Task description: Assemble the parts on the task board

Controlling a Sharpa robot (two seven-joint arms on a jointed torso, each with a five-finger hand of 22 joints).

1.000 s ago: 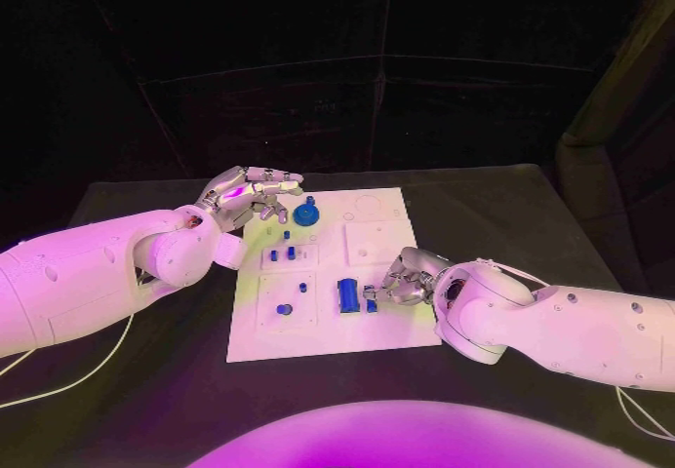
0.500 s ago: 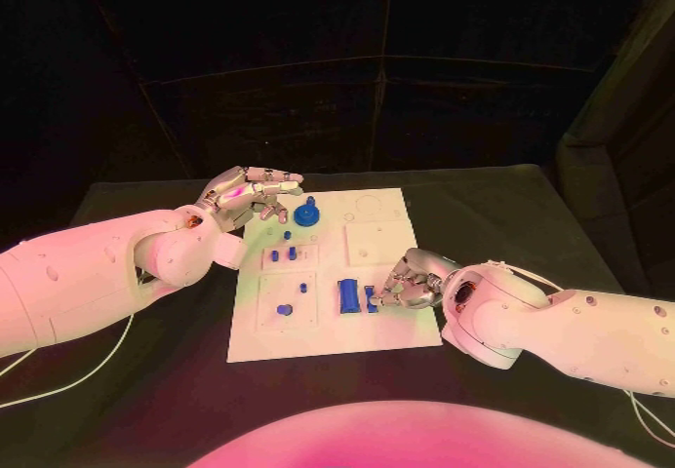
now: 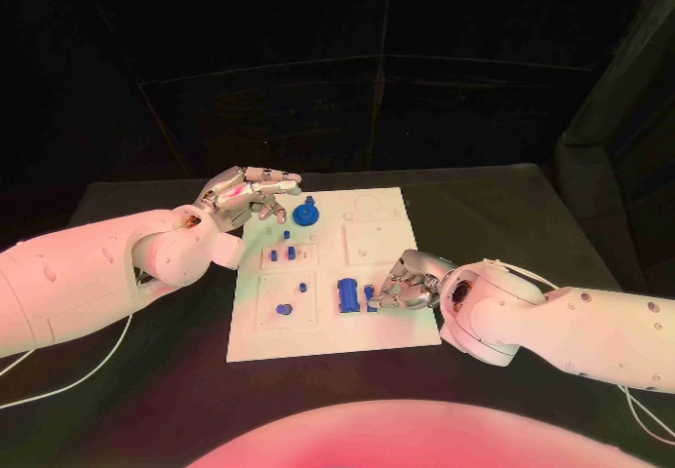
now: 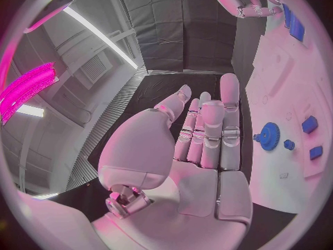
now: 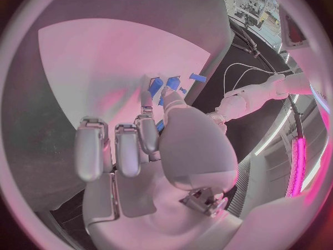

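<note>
The white task board (image 3: pixel 387 327) lies mid-table. My right hand (image 3: pixel 405 282) hovers over its near right part, closed but holding nothing, above a small blue part (image 3: pixel 370 294) right beside a larger blue block (image 3: pixel 347 292). In the right wrist view the thumb tip (image 5: pixel 171 101) appears near that small blue part (image 5: pixel 172 83), with the blue block (image 5: pixel 155 86) next to it. My left hand (image 3: pixel 255 195) hovers at the board's far left corner, fingers apart and holding nothing, close to a blue gear (image 3: pixel 307 213). The left wrist view shows the gear (image 4: pixel 269 136) just beyond my straight fingers (image 4: pixel 208 133).
Other blue parts sit on the board: two short pegs (image 3: pixel 283 254), a tiny peg (image 3: pixel 287 235), a round piece (image 3: pixel 283 309) and a small one (image 3: pixel 301 288). Round recesses (image 3: pixel 369 206) mark the far right part. Black table (image 3: pixel 506 224) surrounds the board.
My right hand has moved only slightly, and the small blue part has stayed in place on the board. The left hand has barely moved.
</note>
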